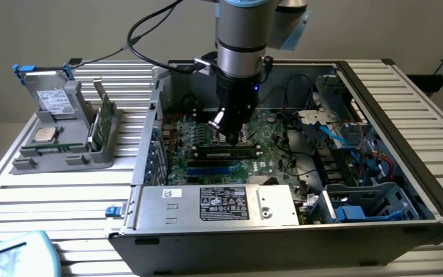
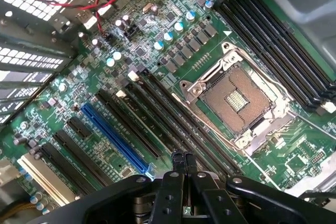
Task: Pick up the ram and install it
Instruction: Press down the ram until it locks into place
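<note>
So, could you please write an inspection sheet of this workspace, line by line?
Surface: slatted metal table, carrying an open computer case with its motherboard exposed.
Job's things: a ram stick lies along a slot on the motherboard, directly below the gripper; whether it is fully seated cannot be told.
Clutter: grey holder at the exterior view's left, with a silver processor chip and a green card in it.
Grippers: gripper shut, low over the memory slots, beside the empty processor socket.
Cables: black cable along the arm; red and blue wires inside the case.
Surroundings: plain wall; another slatted metal frame at the exterior view's right edge, a teal object in its lower-left corner.
</note>
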You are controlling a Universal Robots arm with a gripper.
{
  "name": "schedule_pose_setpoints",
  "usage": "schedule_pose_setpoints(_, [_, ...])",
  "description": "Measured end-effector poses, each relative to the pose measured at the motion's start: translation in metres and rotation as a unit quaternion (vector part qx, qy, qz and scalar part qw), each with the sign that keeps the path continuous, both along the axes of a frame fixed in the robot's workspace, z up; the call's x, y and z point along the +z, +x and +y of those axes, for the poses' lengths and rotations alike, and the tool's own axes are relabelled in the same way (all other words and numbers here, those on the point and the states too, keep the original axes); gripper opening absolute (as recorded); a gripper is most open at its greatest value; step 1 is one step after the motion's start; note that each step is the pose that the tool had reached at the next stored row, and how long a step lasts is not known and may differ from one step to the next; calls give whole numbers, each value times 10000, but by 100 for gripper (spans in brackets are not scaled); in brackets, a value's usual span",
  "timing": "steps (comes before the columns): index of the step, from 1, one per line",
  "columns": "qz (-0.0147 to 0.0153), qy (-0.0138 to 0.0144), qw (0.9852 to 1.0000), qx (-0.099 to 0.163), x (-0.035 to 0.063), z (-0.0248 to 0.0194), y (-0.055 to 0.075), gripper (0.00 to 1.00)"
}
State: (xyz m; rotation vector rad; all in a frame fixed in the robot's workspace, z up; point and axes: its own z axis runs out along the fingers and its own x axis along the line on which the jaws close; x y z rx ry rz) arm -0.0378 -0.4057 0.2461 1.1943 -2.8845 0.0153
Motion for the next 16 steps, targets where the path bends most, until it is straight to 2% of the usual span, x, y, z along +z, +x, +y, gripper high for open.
schedule_pose_setpoints(4, [0,0,9996,-297,0,0,0,11])
schedule_pose_setpoints(8, [0,1,9982,-597,1,0,0,11])
schedule_pose_setpoints(12, [0,0,9960,-889,1,0,0,11])
schedule_pose_setpoints(16, [0,0,9929,-1188,2,0,0,11])
